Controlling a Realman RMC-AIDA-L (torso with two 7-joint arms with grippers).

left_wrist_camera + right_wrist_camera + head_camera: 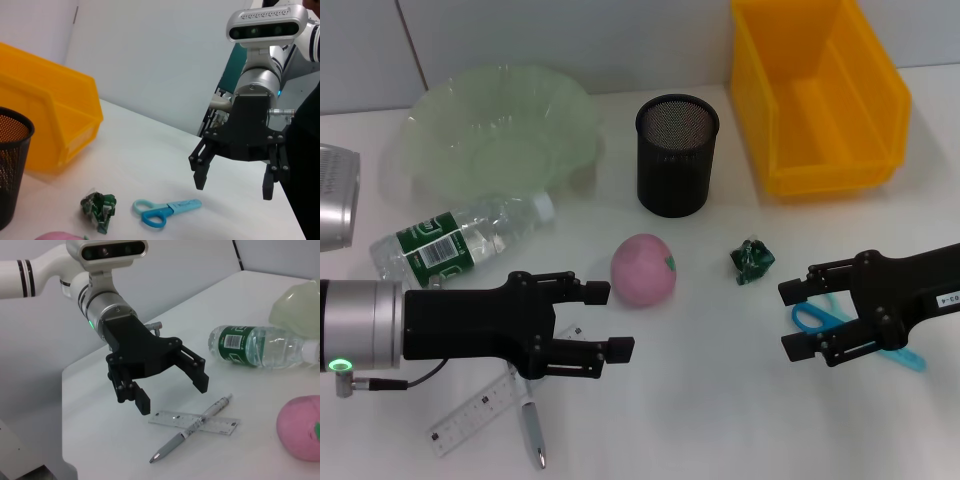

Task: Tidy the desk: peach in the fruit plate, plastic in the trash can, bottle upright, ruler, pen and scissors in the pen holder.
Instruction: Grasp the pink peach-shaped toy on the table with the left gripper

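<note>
1. The left claw (pixel 603 320) is hovering wide open above the ruler (pixel 480 408) and pen (pixel 532 430), holding nothing.
2. The right claw (pixel 796 318) is hanging open over the scissors (pixel 820 318), gripping nothing.
3. The peach (pixel 643 269) is sitting on the desk (pixel 720 400) between the claws, in front of the holder (pixel 677 155).
4. The plastic (pixel 752 260) is lying just right of the peach.
5. The bottle (pixel 455 240) is lying on its side before the plate (pixel 495 125).
6. The yellow bin (pixel 820 95) is standing at the back right.
</note>
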